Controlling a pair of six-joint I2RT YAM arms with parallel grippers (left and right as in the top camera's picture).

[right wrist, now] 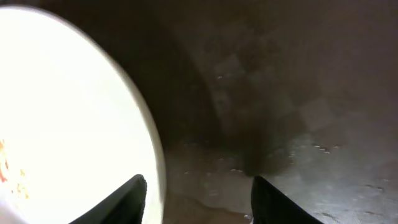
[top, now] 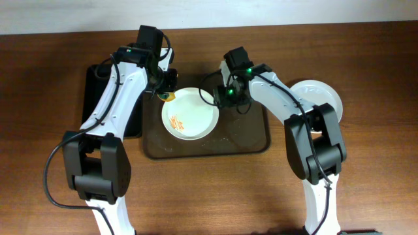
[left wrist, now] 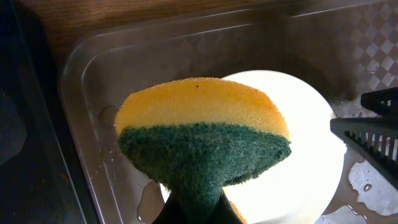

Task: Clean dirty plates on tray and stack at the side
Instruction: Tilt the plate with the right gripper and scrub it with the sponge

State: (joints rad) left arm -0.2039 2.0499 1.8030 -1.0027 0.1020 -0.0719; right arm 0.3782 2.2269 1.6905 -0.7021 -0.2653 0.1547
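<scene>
The left tool [top: 167, 93] is shut tight on a sponge [left wrist: 202, 143]. The sponge is yellow on top and green below. It hangs just over the far left edge of a white plate [top: 199, 108]. You cannot tell if the sponge touches the plate.

The right tool [right wrist: 200, 198] is partly open and its two fingers stand apart. It holds nothing. One finger [right wrist: 132, 196] is right at the right edge of the plate, and the other is over the bare floor of the tray [top: 248, 134]. You cannot tell if the finger touches the plate.

The plate lies flat in the left part of the big brown tray, between the two tools. It has small orange smears [top: 176, 122] on it. The tray floor looks wet near the plate.

A second plate [top: 326, 94], white too, lies on the worktop [top: 52, 98], well to the right of the tray. The right arm hides part of it. A black tray [top: 93, 88] lies just left of the brown one.
</scene>
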